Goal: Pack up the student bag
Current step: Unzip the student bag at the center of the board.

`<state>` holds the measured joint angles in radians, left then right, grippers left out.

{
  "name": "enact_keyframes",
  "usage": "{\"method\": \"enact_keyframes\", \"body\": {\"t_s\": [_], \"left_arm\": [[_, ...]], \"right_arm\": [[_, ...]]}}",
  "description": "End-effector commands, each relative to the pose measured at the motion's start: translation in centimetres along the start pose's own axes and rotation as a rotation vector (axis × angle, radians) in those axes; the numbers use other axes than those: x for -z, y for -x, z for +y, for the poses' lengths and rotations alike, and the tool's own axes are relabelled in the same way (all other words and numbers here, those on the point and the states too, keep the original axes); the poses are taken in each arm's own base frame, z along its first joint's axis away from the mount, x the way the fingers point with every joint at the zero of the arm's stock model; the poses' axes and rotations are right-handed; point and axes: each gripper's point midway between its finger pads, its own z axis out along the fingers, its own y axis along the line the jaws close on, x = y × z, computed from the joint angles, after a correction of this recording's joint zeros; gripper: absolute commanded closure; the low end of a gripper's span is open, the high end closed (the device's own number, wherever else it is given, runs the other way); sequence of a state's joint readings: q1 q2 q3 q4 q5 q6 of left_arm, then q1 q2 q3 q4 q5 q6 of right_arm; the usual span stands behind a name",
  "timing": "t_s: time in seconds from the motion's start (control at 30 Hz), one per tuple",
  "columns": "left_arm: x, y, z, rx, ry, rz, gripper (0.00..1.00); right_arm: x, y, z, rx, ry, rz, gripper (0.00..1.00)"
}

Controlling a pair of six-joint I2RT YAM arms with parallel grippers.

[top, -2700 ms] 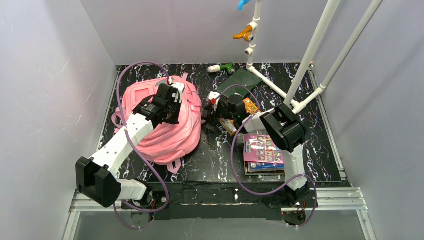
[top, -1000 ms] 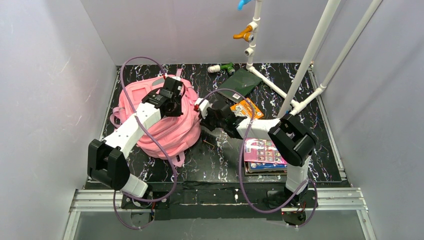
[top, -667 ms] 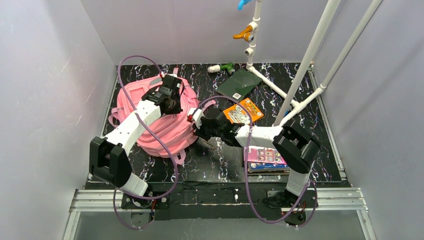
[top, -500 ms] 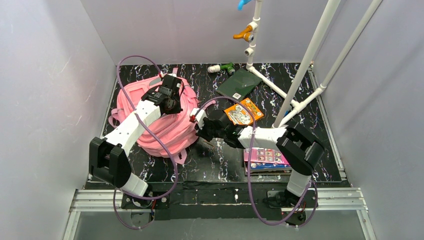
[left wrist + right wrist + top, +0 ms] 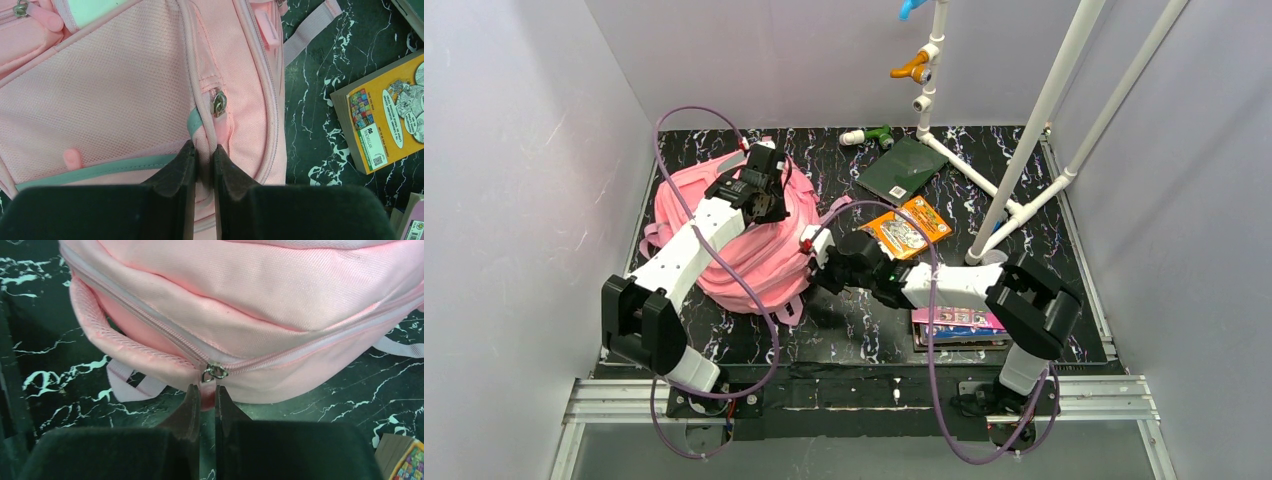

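The student bag point(image 5: 724, 250), soft and bright pink, lies at the left of the table. My left gripper point(image 5: 764, 198) rests on its upper right part. In the left wrist view this gripper point(image 5: 204, 145) is shut on a raised fold of the bag's pink seam, just below a metal zip slider point(image 5: 219, 102). My right gripper point(image 5: 810, 245) is at the bag's right edge. In the right wrist view it point(image 5: 206, 387) is shut on the pink zipper pull point(image 5: 207, 397) that hangs from the slider point(image 5: 214, 371) on the bag's side zip point(image 5: 150, 322).
An orange book point(image 5: 907, 226) lies right of the bag, close to the right arm. A dark green book point(image 5: 902, 168) is behind it. A stack of books point(image 5: 959, 322) sits near the front right. White pipes point(image 5: 1024, 150) rise at the back right.
My right gripper has moved left and toward the near edge along the bag's side and has closed on the zipper pull. The left gripper has moved slightly toward the back, and the bag has shifted left.
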<state>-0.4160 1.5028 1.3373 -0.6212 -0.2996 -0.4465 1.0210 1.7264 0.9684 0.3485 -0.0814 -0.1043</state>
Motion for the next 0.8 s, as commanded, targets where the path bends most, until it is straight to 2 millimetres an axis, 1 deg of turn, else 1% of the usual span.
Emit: {"method": "enact_keyframes", "body": {"t_s": [0.0, 0.03, 0.13, 0.2, 0.23, 0.33, 0.43, 0.53, 0.57, 0.63, 0.77], "left_arm": [[1.6, 6.2, 0.1, 0.079, 0.019, -0.193, 1.0], [1.7, 6.2, 0.2, 0.075, 0.018, -0.196, 1.0], [1.8, 5.3, 0.2, 0.038, 0.002, -0.177, 1.0], [1.8, 4.2, 0.0, -0.003, -0.033, -0.148, 1.0], [1.8, 3.5, -0.2, -0.026, -0.056, -0.127, 0.96], [2.2, 1.0, -0.5, -0.09, -0.12, -0.052, 0.7], [2.7, -1.3, -0.8, -0.149, -0.182, 0.01, 0.49], [3.3, -3.2, -1.7, -0.187, -0.271, 0.074, 0.28], [3.6, -3.8, -2.3, -0.195, -0.316, 0.098, 0.24], [3.8, -4.5, -2.9, -0.21, -0.354, 0.128, 0.17], [2.9, -5.2, -2.8, -0.281, -0.301, 0.149, 0.14]], "right_arm": [[2.2, 3.4, 0.3, -0.043, -0.01, -0.154, 0.99], [2.4, 3.1, -0.6, -0.061, -0.024, -0.148, 0.99], [2.6, 2.6, -2.8, -0.122, -0.026, -0.134, 0.99], [2.7, 2.5, -3.5, -0.157, -0.015, -0.133, 0.99], [2.6, 2.5, -3.7, -0.166, -0.006, -0.135, 0.99], [2.5, 2.5, -3.9, -0.185, 0.01, -0.147, 0.99], [2.4, 2.4, -4.4, -0.213, 0.019, -0.156, 0.99], [2.3, 2.4, -4.7, -0.234, 0.039, -0.157, 0.99], [2.2, 2.3, -4.7, -0.238, 0.043, -0.153, 0.99], [2.0, 2.3, -4.6, -0.242, 0.052, -0.147, 0.99], [2.1, 2.3, -4.4, -0.25, 0.064, -0.146, 0.99]]}}
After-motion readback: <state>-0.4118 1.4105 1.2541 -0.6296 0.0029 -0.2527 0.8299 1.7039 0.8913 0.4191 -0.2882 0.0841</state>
